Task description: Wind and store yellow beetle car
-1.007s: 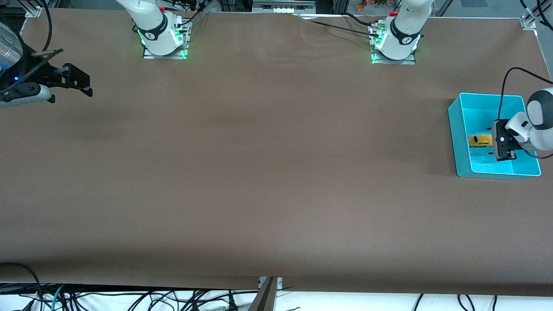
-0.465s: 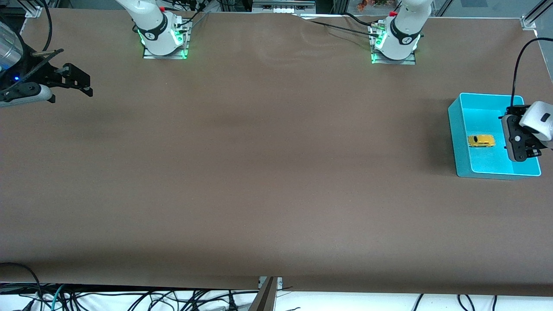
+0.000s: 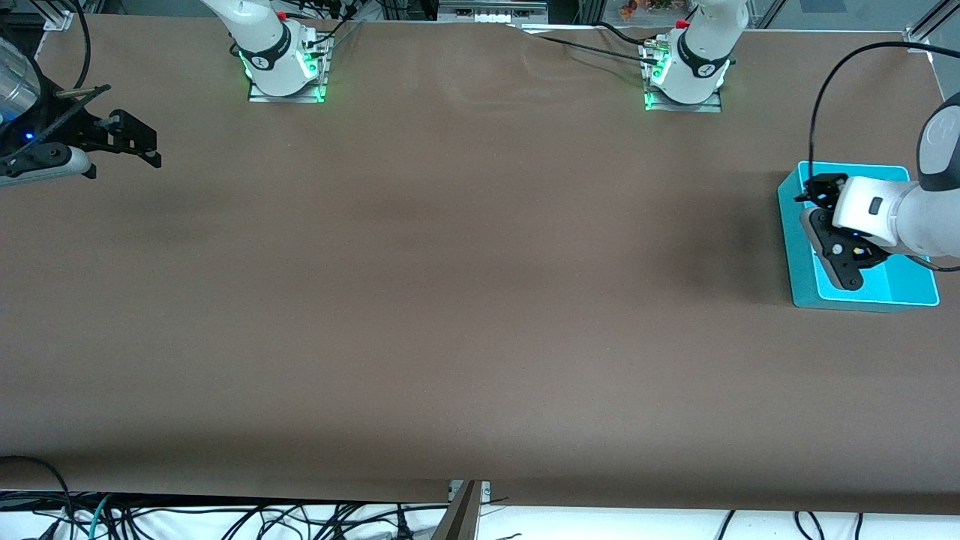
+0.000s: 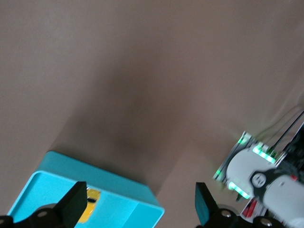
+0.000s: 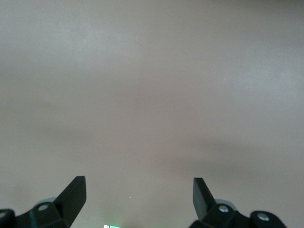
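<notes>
The yellow beetle car (image 4: 90, 205) lies in the teal bin (image 3: 862, 298) at the left arm's end of the table. It shows only in the left wrist view, partly cut off beside one finger; in the front view the left hand hides it. My left gripper (image 3: 831, 236) hangs over the bin (image 4: 111, 185), open and empty, its jaws wide apart (image 4: 140, 206). My right gripper (image 3: 124, 150) waits in the air at the right arm's end of the table, open and empty, with only bare table under it (image 5: 138, 194).
The brown table (image 3: 465, 285) stretches between the two arms. The arm bases stand at the edge farthest from the front camera: the right arm's base (image 3: 283, 64) and the left arm's base (image 3: 686, 75), which also shows in the left wrist view (image 4: 251, 175). Cables (image 3: 225, 517) hang below the near edge.
My left gripper has risen and turned over the bin, and now covers the car in the front view. The car has stayed where it lay in the bin. The right arm has not moved.
</notes>
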### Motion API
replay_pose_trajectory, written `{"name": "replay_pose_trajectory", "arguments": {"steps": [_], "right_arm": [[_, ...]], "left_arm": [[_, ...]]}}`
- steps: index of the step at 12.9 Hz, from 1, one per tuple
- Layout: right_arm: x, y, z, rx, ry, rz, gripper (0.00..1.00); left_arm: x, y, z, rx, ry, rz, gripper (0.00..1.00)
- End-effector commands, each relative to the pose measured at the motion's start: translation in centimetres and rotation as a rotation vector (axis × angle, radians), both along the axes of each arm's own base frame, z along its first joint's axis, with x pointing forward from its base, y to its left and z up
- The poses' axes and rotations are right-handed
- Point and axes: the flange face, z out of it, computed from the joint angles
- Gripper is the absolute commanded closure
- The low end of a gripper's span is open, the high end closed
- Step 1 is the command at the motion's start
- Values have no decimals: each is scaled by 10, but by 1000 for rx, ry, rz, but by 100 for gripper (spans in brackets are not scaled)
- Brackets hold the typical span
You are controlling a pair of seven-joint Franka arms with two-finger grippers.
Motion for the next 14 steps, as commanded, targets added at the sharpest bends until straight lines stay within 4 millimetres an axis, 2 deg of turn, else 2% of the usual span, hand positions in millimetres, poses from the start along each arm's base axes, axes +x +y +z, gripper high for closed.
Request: {"name": "replay_pose_trajectory", "arguments": {"steps": [1, 3, 4, 6, 10, 11, 13, 14], "right_arm": [[0, 3, 9, 7, 0, 3, 1], [0, 2, 9, 7, 1, 2, 1], [0, 2, 9, 7, 1, 3, 1], [-1, 2, 9, 7, 0, 3, 1], [-1, 2, 11, 7, -3, 3, 1], [-1, 2, 11, 7, -3, 3, 1], [-1, 1, 11, 7, -3, 2, 1], [-1, 1, 12, 7, -5, 2, 1]], "left_arm": [[0, -23, 28, 12, 13, 141, 0], [-8, -54, 57, 68, -38, 216, 0], [-15, -62, 71, 105, -68, 256, 0], [-18, -84, 77, 133, -80, 290, 0], [-36, -105, 87, 212, -120, 386, 0], [-38, -105, 94, 230, -147, 393, 0], [-33, -88, 100, 217, -257, 447, 0], [-40, -83, 99, 214, -310, 467, 0]]}}
